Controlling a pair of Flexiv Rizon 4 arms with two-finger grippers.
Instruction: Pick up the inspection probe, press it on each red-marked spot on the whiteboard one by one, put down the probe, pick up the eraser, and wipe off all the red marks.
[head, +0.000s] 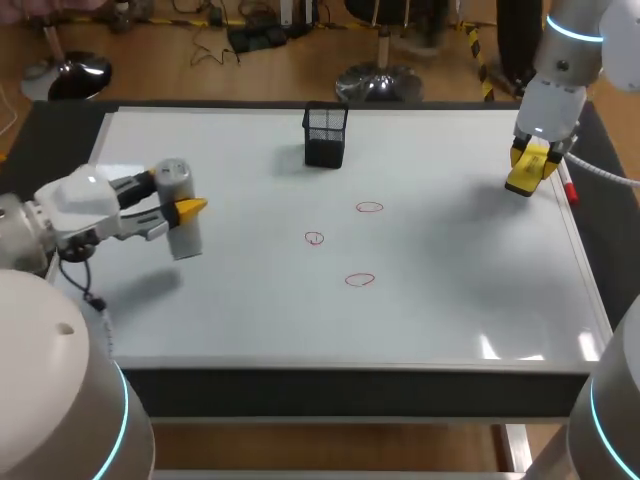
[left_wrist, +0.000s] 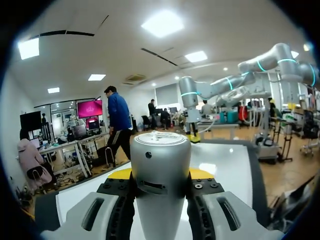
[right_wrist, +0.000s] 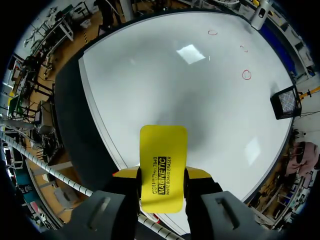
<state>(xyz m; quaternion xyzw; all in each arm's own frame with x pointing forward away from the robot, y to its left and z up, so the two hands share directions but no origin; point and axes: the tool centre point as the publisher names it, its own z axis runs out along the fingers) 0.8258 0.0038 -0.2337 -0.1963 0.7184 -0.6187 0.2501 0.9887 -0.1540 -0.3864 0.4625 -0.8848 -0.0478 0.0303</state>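
Probe (head: 186, 238) and red marks are what the coming move turns on. The left gripper (head: 183, 210) is clamped on the probe from both sides, over the left part of the whiteboard (head: 250, 320). The probe stands roughly upright, crosswise to the fingers. Its lower end looks to hang clear of the board, judging by the shadow below it.

The three marks lie to the gripper's right, near the board's middle. The middle mark (head: 314, 238) is closest, with the far mark (head: 369, 207) beyond it towards the basket (head: 325, 135). The near mark (head: 359, 279) sits towards the robot. All three are well apart from the probe tip, so pressing calls first for a sideways carry to the right and only then a descent along the probe's long axis.

The right gripper (head: 530, 165) holds the eraser (right_wrist: 162, 167), flat between its fingers and poking out ahead of them. It sits at the board's right edge, somewhat farther from the marks than the left gripper. The probing step looks not yet begun.
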